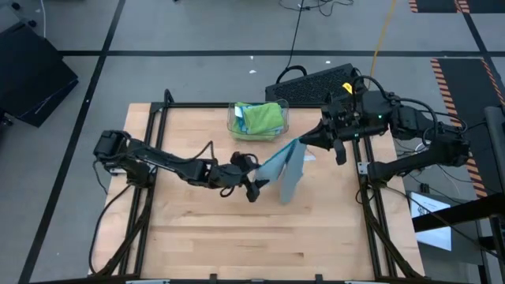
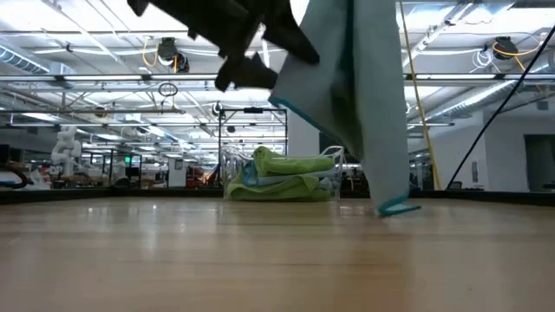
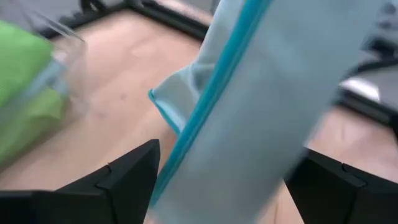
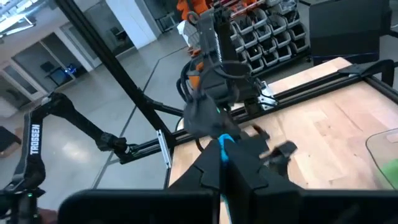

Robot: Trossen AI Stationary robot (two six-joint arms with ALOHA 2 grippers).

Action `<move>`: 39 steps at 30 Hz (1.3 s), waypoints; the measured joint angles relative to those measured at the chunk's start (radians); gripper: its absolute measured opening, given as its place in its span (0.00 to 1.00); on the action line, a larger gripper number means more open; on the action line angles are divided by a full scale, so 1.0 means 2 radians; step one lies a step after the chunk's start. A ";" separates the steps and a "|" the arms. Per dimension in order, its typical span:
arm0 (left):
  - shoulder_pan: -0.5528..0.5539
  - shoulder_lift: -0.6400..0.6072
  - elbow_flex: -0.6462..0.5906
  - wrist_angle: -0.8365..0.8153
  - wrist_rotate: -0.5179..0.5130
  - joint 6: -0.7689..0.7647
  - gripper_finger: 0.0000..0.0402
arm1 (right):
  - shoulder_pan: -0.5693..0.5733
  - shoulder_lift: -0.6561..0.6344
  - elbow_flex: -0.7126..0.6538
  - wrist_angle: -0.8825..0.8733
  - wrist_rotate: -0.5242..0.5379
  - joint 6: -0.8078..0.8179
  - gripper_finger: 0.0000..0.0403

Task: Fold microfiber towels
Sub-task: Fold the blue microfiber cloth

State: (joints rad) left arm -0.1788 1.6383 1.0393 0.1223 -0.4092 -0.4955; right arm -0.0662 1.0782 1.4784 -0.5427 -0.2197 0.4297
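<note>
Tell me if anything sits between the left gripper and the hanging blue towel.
Nothing visible does. The left gripper is open with the blue towel hanging between its fingers; the right gripper holds the towel's top. The bin stands farther back.

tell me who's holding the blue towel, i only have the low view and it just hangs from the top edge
Observer: The right end effector is shut on the blue towel, pinching its upper corner.
Operator: and the left one
Observer: The left end effector is open, its fingers on either side of the hanging towel, not gripping.
Operator: what's in the bin behind
Observer: From above, the clear bin holds green towels on top.
</note>
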 joint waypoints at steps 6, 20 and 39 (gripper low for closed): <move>0.013 0.013 0.000 -0.028 0.055 -0.002 0.74 | 0.000 -0.001 0.000 0.000 -0.011 -0.001 0.00; 0.029 0.012 0.000 -0.100 0.132 -0.093 0.38 | 0.000 -0.001 0.000 -0.009 -0.060 0.003 0.00; 0.053 -0.011 -0.001 -0.179 0.210 -0.375 0.39 | -0.097 0.060 0.026 0.084 -0.108 0.154 0.00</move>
State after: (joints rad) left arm -0.0722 1.6165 1.0382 -0.2349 0.0100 -1.2462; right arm -0.2598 1.1982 1.5296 -0.3748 -0.4367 0.7371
